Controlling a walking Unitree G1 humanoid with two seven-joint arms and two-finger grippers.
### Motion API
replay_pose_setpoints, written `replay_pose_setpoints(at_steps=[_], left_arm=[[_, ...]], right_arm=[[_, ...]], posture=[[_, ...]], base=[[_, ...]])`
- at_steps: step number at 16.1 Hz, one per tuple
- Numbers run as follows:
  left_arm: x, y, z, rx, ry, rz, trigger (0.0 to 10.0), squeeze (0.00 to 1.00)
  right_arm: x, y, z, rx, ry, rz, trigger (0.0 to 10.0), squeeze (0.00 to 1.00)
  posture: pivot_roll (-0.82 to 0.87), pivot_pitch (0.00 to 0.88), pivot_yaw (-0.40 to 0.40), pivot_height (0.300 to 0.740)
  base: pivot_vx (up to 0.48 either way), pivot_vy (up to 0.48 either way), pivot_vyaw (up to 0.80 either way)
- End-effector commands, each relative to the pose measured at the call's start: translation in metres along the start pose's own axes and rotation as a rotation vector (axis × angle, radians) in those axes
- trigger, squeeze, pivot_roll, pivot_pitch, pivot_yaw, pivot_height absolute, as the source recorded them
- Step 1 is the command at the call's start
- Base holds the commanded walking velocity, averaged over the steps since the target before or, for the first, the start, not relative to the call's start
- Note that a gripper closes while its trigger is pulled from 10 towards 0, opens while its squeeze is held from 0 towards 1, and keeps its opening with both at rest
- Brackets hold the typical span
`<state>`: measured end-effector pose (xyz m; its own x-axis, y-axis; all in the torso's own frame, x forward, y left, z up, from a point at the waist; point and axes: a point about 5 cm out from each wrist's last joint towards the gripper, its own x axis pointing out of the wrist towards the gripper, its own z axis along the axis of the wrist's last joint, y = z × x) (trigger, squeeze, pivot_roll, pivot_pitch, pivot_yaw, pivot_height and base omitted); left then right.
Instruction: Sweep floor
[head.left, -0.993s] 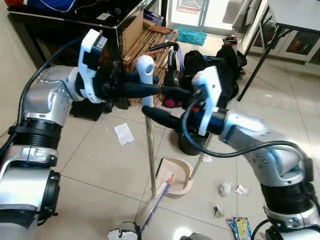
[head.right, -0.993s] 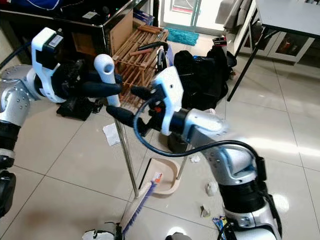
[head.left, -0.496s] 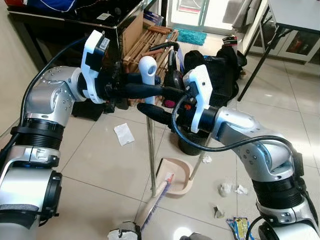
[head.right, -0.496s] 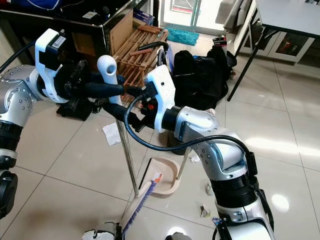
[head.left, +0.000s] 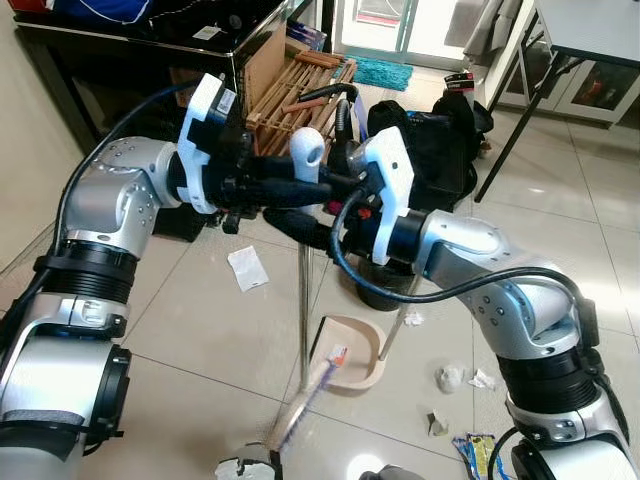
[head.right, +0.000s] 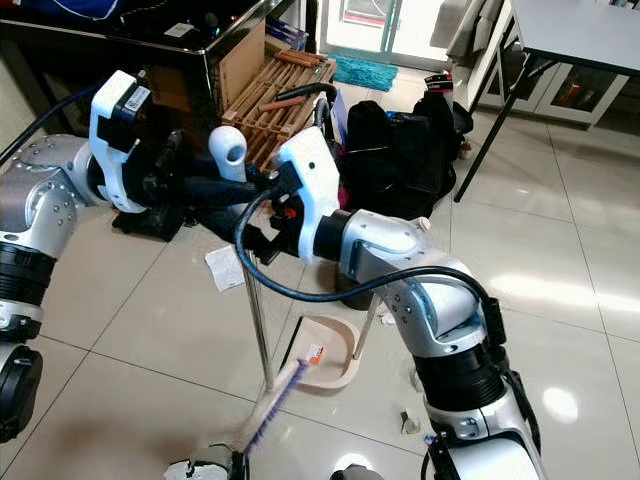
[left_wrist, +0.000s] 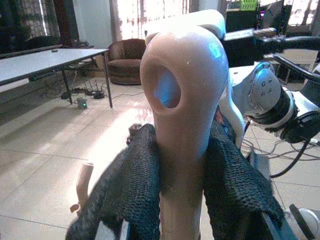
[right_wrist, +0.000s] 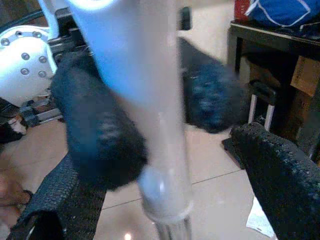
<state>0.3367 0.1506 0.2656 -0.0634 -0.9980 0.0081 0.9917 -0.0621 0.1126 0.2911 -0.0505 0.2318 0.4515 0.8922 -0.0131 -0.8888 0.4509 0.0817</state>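
Left gripper (head.left: 300, 190) is clamped on the broom (head.left: 303, 300) just below its white handle top (head.left: 306, 152); left wrist view shows both fingers (left_wrist: 136, 185) pressed against the grip. Right gripper (head.left: 300, 222) sits just under it on the pole, fingers (right_wrist: 280, 175) spread wide on either side, not touching. Broom stands near upright, slightly tilted, bristle head (head.left: 300, 405) on the tile floor (head.left: 190, 320) beside the beige dustpan (head.left: 355, 352). Paper scrap (head.left: 246, 268) lies on the floor to the robot's left; crumpled bits (head.left: 452, 378) and a wrapper (head.left: 482, 455) lie to the right. Black bags (head.left: 440, 140) and a wooden rack (head.left: 300, 85) behind.
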Motion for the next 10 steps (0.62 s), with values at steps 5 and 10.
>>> replay_pose_setpoints(at_steps=[5, 10], left_arm=[[-0.0005, 0.0013, 0.0053, 0.027, -0.003, 0.005, 0.0, 0.0], [-0.001, 0.0012, 0.0034, 0.025, -0.008, 0.009, 0.0, 0.0]], right_arm=[[0.0023, 0.0028, -0.0012, -0.003, 0.02, 0.016, 6.4, 0.0], [0.004, -0.0024, 0.0017, 0.01, 0.002, -0.015, 0.0, 0.0]], posture=[[-0.06, 0.047, -0.008, 0.74], [-0.06, 0.045, -0.011, 0.74]], base=[[0.0, 0.0, 0.0], [0.0, 0.0, 0.0]])
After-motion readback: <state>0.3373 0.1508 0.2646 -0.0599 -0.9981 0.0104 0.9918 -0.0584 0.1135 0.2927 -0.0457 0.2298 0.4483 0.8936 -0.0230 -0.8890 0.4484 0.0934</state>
